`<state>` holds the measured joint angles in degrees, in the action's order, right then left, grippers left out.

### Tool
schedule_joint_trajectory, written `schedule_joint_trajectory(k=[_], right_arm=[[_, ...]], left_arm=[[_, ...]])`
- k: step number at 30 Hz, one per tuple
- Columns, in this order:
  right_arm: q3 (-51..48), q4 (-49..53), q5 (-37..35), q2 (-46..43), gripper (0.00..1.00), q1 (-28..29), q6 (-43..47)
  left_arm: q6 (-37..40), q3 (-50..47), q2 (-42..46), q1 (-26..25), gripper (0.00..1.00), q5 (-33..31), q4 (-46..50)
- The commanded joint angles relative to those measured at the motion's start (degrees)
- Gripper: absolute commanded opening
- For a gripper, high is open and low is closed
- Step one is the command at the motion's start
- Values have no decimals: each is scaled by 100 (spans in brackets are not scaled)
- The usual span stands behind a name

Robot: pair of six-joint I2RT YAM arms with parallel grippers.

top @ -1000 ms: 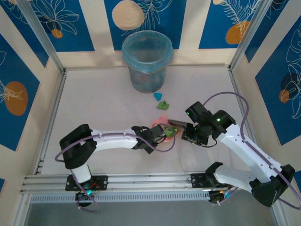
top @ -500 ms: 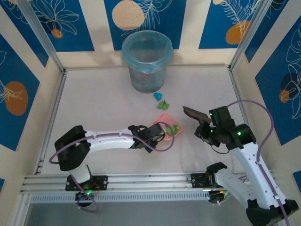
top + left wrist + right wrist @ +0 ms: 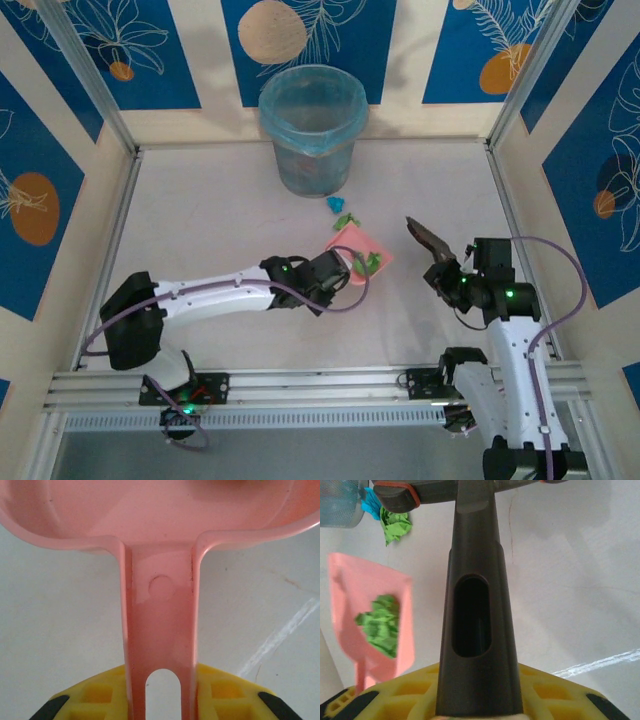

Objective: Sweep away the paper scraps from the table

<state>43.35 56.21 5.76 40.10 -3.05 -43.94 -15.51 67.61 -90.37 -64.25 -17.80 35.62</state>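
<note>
1. While both arms reach out from the near rail, the left claw [image 3: 161, 696] grips the handle of the pink dustpan [image 3: 352, 243], its yellow pads pressed against either side.
2. Off to the right, the right claw [image 3: 452, 282] is clamped around the dark handle of the brush [image 3: 472, 605]. The brush head points away and leftward, apart from the pan.
3. Mid-bench [image 3: 210, 210], the pan carries a crumpled green wad [image 3: 366, 264] near its right edge. The pan is held up off the surface.
4. Just beyond the pan's far corner, a green scrap [image 3: 347, 221] lies on the bench, with a cyan scrap [image 3: 335, 204] close behind it.
5. Farthest back, a bin [image 3: 312, 125] lined with a blue bag stands near the rear wall, the cyan scrap near its base.
</note>
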Motion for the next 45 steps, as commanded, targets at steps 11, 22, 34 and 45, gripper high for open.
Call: schedule_joint_trajectory(k=[11,22,34,45], right_arm=[[-460,-651,471,-286,0,-22,-66],[-877,-1255,753,-345,0,112,-21],[-867,-1570,866,142,0,470,127],[-887,-1815,769,139,0,802,108]], left_arm=[[57,3323,-669,646,0,-289,2114],[-226,7430,-2628,1932,0,716,3422],[-1613,8492,-3418,3380,0,3293,2549],[-3047,8477,-3633,3849,0,4727,973]])
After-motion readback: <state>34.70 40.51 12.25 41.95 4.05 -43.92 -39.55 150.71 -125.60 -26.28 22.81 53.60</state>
